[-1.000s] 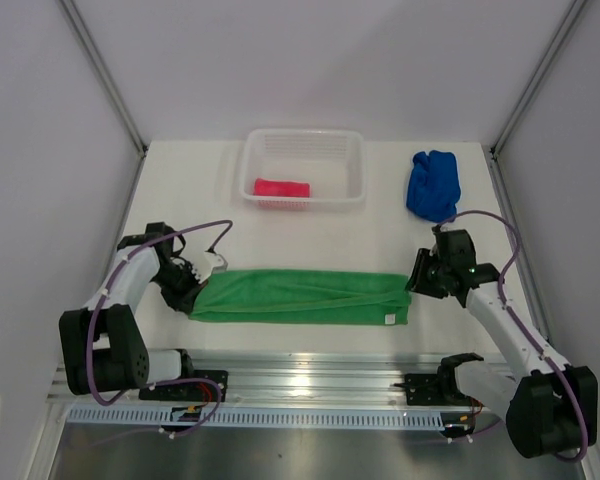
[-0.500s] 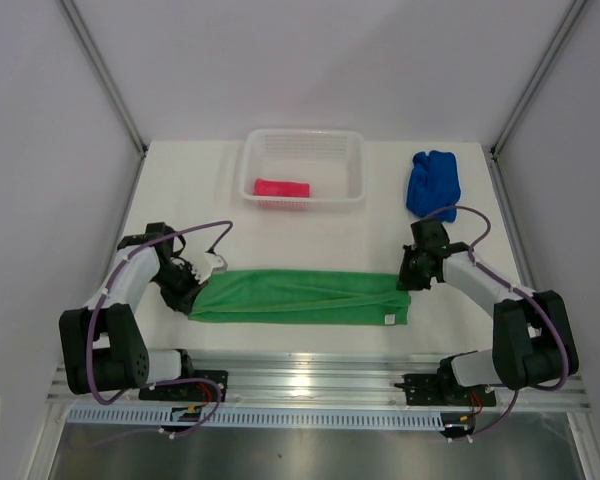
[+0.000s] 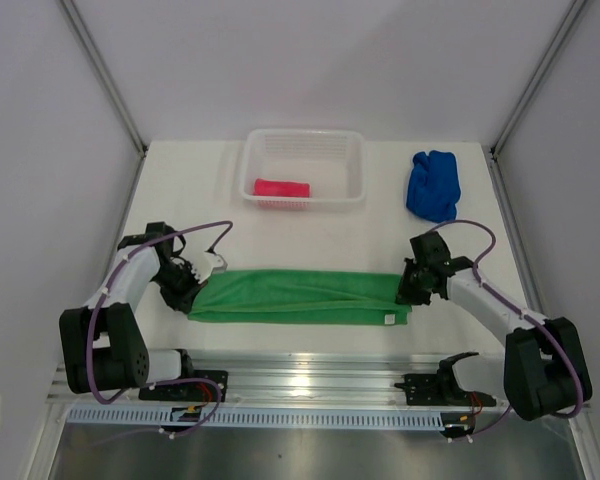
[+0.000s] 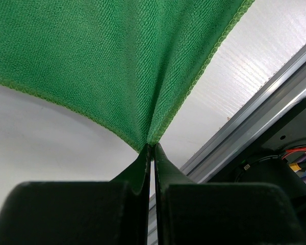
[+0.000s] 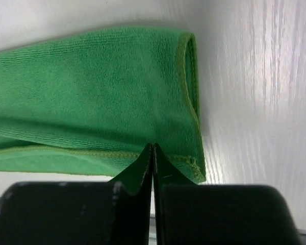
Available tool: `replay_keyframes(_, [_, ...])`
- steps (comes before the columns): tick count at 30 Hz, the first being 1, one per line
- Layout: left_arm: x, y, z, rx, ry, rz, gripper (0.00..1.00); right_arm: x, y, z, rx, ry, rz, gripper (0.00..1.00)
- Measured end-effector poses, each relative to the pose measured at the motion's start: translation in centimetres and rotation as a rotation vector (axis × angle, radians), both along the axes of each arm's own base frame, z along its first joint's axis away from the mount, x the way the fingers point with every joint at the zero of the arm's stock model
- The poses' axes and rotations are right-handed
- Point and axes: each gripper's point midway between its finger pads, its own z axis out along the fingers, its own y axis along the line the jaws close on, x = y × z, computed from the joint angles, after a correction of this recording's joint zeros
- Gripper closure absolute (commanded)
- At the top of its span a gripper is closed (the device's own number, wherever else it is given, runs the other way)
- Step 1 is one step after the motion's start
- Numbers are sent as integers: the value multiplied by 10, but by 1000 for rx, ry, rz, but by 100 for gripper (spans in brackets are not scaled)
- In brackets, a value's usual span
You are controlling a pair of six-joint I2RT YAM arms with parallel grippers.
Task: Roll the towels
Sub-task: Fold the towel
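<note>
Left tool (image 3: pixel 192 292) and right tool (image 3: pixel 406 291) each clamp an end of the green towel (image 3: pixel 295 297), stretched along the tabletop's (image 3: pixel 310 235) near edge.

Table (image 3: pixel 310 235): white matte top filling the centre of the overhead view.
Walls (image 3: pixel 320 60): plain pale grey panels at back, left and right.
Corner posts (image 3: pixel 105 75): grey metal bars slanting down from the upper corners.
Front rail (image 3: pixel 310 372): brushed aluminium along the lower edge, with a bright glare patch.
Light: soft and even, with faint shadows only.

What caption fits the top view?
Left gripper and right gripper pinch green towel ends; pink towel in basket, blue towel aside.
</note>
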Motion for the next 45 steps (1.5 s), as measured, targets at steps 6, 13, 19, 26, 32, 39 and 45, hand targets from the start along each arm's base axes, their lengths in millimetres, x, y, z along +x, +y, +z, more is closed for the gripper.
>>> replay_keyframes(6, [0,4,-3,21,-3,-1,99,-24,-2,-9,23,50,-54,100])
replay_keyframes(13, [-6,5,-8,27,17,-3,99,-49,-13,-10,-7,95,-83,100])
replay_keyframes(19, [-6,5,-8,27,17,-3,96,-44,-16,12,-7,30,-110,92])
replay_keyframes(26, [-7,5,-10,27,24,-3,95,-18,11,22,44,-57,-19,93])
replay_keyframes(32, [-18,8,-21,49,51,-22,95,5,96,23,92,-117,338,98])
replay_keyframes(39, [-20,17,-30,93,54,-48,96,0,164,26,172,-200,634,100])
replay_keyframes(45, [-19,20,-32,108,58,-50,97,-18,176,12,172,-169,744,100])
